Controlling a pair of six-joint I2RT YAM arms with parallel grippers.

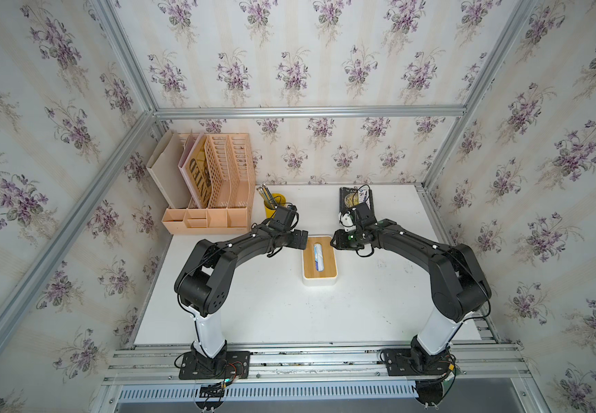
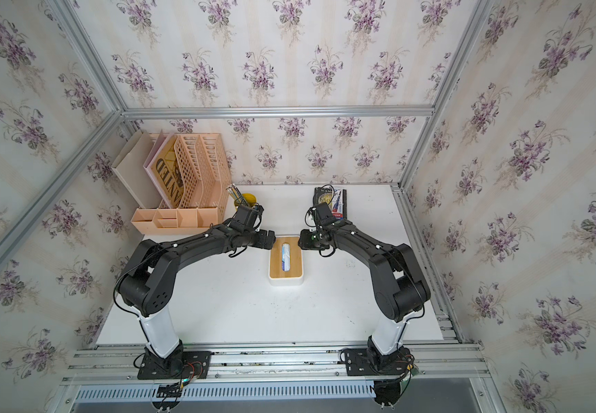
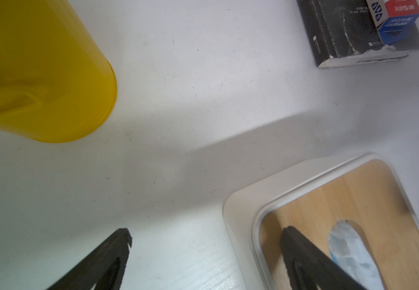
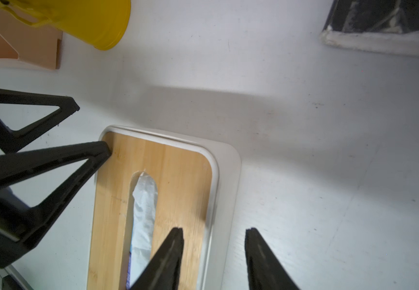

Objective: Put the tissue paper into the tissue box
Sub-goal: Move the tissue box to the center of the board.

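Up at the far end of the tissue box, we've got both sets of fingers hanging with nothing in them. Our left fingers are spread wide, one tip over a corner of the bamboo lid and the other out over bare surface. Our right fingers are parted more narrowly and straddle the opposite wall. One tip is over the lid and one is outside it, and we can't tell if either actually touches.

Between them, the tissue paper sits inside the box, with crinkly blue and white showing through the lid's slot in both top views. So we reckon the job's basically done but our right fingers are still closing in at the box's right wall.

Only niggle: from the right wrist view the lid's far rim shows a thin dark line, so we can't swear it's seated flush. The next move probably wants our right fingers closed at the box's right rim.

Further out, the yellow pencil cup, black book and peach file rack are well clear.
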